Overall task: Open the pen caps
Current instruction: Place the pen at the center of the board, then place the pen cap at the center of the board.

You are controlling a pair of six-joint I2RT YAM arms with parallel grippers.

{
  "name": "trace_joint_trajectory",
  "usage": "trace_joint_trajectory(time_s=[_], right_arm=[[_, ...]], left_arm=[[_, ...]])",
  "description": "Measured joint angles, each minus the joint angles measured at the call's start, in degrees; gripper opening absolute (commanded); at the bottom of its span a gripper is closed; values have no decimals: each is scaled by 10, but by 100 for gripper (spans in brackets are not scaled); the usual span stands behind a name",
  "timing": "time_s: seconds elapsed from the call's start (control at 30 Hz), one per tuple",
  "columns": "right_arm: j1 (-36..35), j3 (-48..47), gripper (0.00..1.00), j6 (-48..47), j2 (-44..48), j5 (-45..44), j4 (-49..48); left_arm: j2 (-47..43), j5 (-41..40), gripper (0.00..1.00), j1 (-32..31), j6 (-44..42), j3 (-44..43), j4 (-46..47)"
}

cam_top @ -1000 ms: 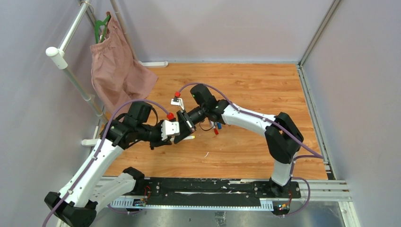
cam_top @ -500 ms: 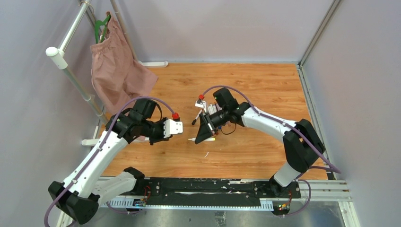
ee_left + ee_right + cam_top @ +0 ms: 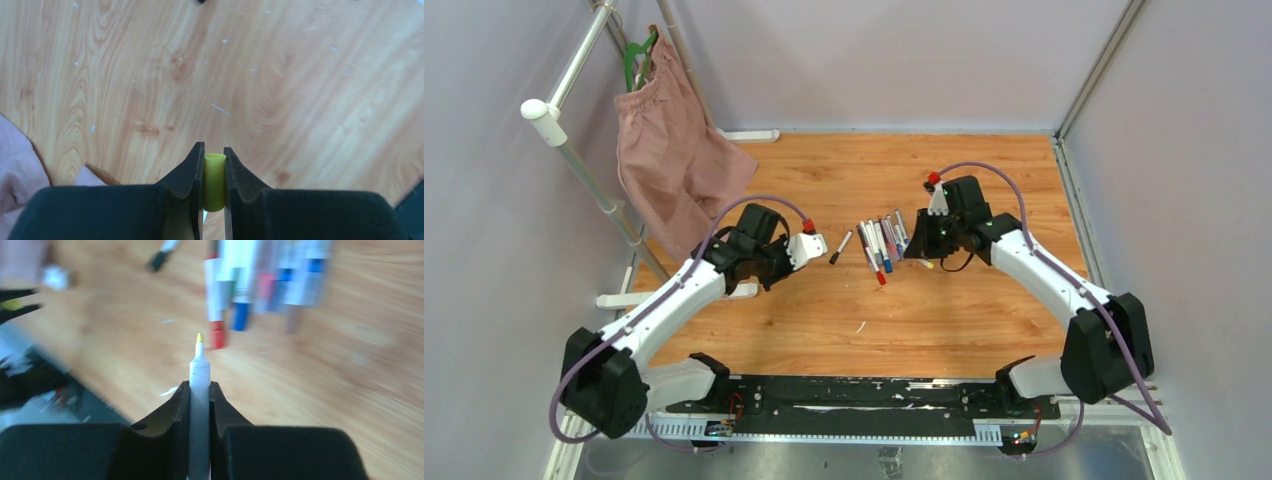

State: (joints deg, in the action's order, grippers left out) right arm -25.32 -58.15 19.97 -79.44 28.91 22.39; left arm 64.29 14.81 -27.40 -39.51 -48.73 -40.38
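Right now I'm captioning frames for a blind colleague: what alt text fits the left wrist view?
The left gripper is shut on a small yellow-green pen cap, held lengthwise between its black fingers over the wooden table. Pink cloth shows at the lower left edge.

pen cluster (image 3: 882,240) and lone pen (image 3: 840,246) lie mid surface (image 3: 964,310), barring low passage there. bare wood open from 5 to 7 o'clock and 12 to 2 o'clock. hanging cloth (image 3: 674,150) and rack (image 3: 542,115) obstruct the 10 o'clock corner.
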Motion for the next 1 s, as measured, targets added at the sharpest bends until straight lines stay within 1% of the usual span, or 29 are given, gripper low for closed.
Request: trace_joint_trajectory(time_s=[0.07, 0.2, 0.3, 0.4, 0.47, 0.57, 0.63, 0.7, 0.87, 1.0], right_arm=[[13, 21, 0, 1, 22, -104, 3], [16, 64, 0, 1, 35, -281, 3], [16, 90, 0, -1, 34, -375, -5], [16, 99, 0, -3, 26, -436, -21], [16, 99, 0, -3, 17, -470, -40], [16, 99, 8, -5, 0, -510, -68], [16, 99, 9, -5, -15, -533, -83], [16, 99, 8, -5, -36, -547, -94], [16, 99, 6, -7, -80, -552, -116], [16, 99, 6, -11, -98, -548, -131]], left_arm=[[31, -34, 0, 0, 26, 11, 49], [101, -90, 0, 0, 64, 16, 134], [148, -122, 0, 0, 86, 18, 179], [183, -147, 0, 5, 111, 23, 216], [201, -153, 1, 16, 134, 24, 232], [215, -155, 17, 39, 161, 25, 250], [216, -155, 25, 49, 173, 27, 258], [215, -150, 30, 52, 183, 36, 268], [215, -128, 32, 52, 203, 53, 269], [215, -120, 34, 52, 213, 54, 269]])
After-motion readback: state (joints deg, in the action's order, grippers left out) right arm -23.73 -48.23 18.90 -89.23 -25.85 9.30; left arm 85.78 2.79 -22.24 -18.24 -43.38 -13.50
